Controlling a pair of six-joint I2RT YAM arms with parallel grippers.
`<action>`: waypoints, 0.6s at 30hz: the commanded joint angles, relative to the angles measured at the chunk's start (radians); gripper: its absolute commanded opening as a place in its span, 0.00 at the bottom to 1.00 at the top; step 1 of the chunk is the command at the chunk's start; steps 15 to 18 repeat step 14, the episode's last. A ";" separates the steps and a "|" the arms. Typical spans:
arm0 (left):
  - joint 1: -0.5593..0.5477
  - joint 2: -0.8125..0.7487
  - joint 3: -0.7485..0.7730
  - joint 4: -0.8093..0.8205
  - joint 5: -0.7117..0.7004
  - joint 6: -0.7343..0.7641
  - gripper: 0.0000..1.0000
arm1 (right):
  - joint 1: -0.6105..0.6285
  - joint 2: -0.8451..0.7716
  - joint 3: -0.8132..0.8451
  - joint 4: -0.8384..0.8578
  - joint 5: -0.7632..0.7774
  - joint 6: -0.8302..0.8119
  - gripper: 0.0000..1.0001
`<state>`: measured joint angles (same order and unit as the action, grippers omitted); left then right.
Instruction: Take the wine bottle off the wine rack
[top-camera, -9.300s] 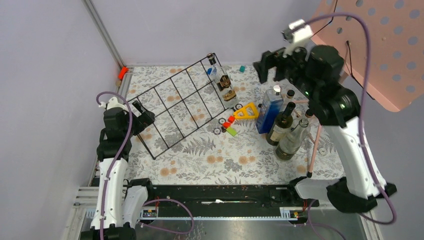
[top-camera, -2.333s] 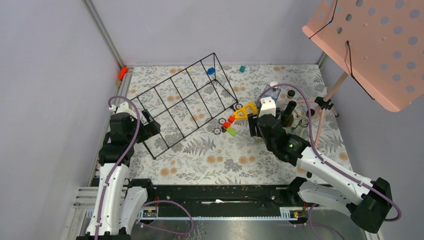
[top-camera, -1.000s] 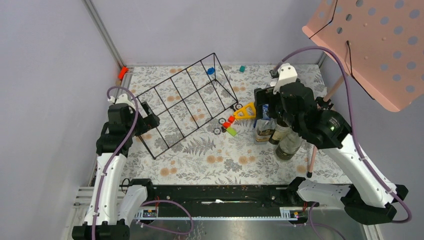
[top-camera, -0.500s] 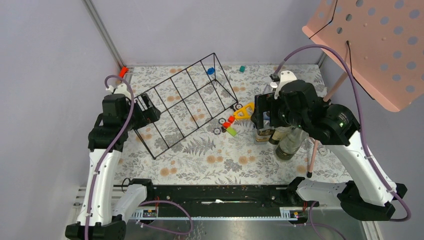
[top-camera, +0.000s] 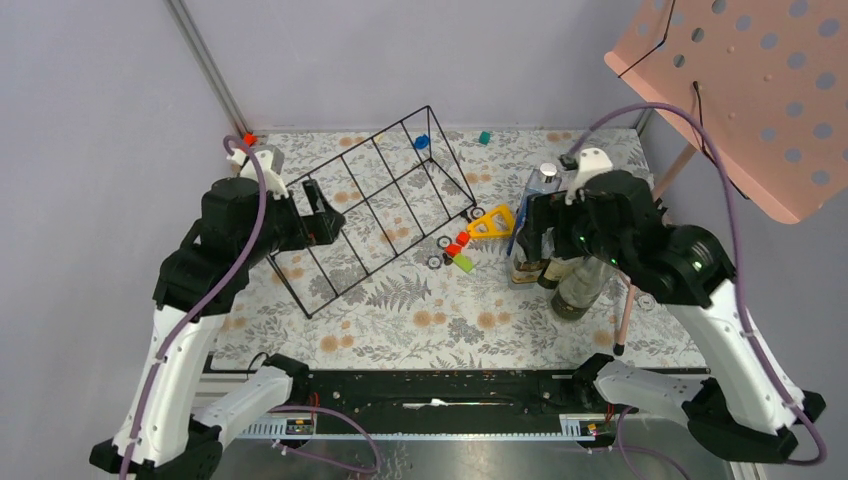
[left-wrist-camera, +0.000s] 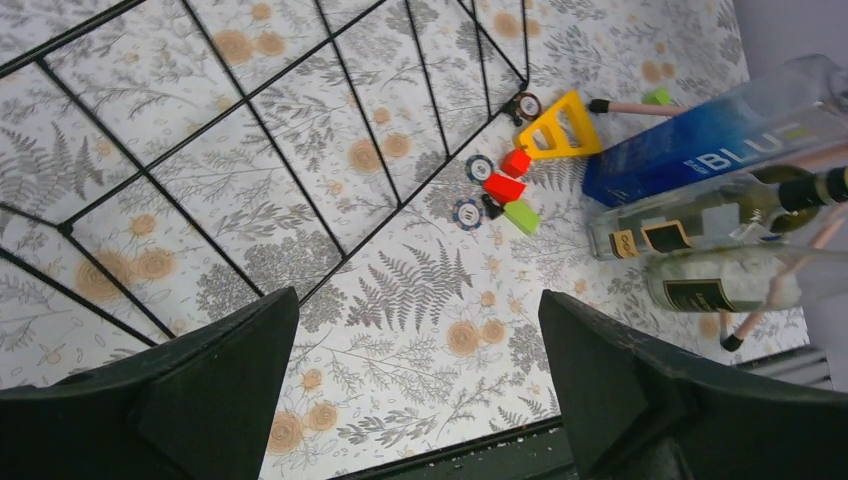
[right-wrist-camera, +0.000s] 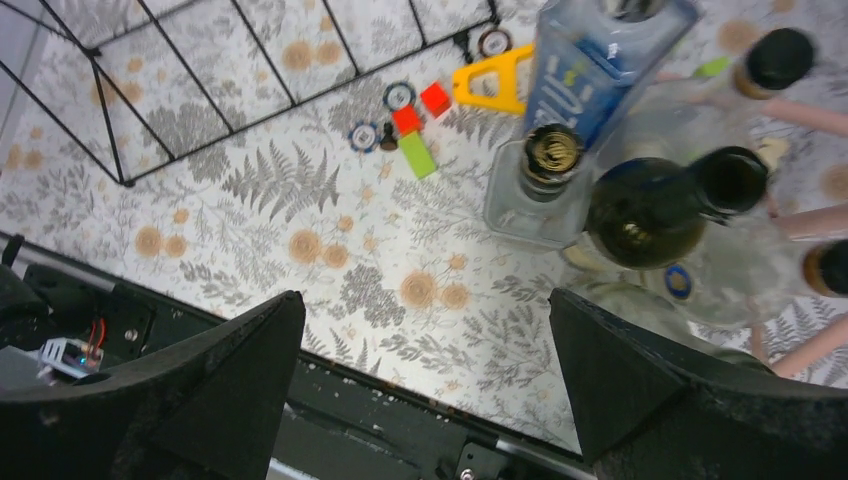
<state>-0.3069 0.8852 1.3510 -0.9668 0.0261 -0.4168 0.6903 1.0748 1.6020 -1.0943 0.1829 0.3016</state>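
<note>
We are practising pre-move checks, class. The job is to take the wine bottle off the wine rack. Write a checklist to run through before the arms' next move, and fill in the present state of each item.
1. No bottle on the wine rack: ok.
2. Clear square bottle stands upright beside the dark green bottle: ok.
3. Right gripper open and empty, above the bottles: ok.
4. Left gripper open and empty, above the rack: ok.
5. Small blue piece at the rack's far end lies clear of the wires: cannot tell.
</note>
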 joint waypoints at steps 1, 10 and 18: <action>-0.092 0.074 0.155 -0.053 -0.084 -0.024 0.99 | -0.007 -0.125 -0.021 0.074 0.113 -0.042 1.00; -0.121 0.167 0.382 -0.083 -0.036 -0.030 0.99 | -0.007 -0.294 -0.050 0.229 0.172 -0.071 0.99; -0.120 0.173 0.364 -0.063 -0.031 -0.029 0.99 | -0.007 -0.343 -0.106 0.289 0.195 -0.070 1.00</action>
